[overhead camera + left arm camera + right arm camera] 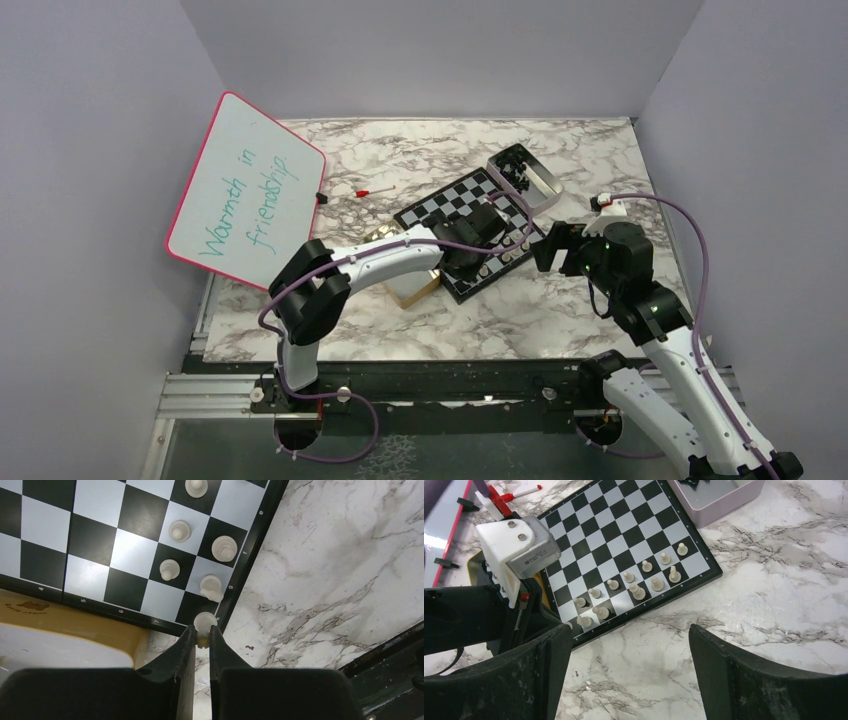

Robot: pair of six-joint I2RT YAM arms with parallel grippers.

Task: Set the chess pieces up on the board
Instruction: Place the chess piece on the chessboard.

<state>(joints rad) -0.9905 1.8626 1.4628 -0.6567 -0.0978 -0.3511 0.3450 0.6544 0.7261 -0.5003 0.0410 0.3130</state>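
Fingers (186, 647) of our left gripper (204, 636) pinch a pale chess piece (205, 621) at the corner square of the board (95, 525), right against its black rim. Other pale pieces (639, 591) stand in two rows along that same edge. Our right gripper (629, 652) hangs with its jaws spread wide and nothing between them, over the marble table (774, 605) just beside the board. At the board's far corner sits a tin (724, 502) with dark pieces (515, 165) inside. We see a pink-framed whiteboard (245, 190) at the far left.

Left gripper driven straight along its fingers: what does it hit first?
Probably the board, at its corner square by the rim, via the pale chess piece pinched in the left gripper. Height above it is unclear.
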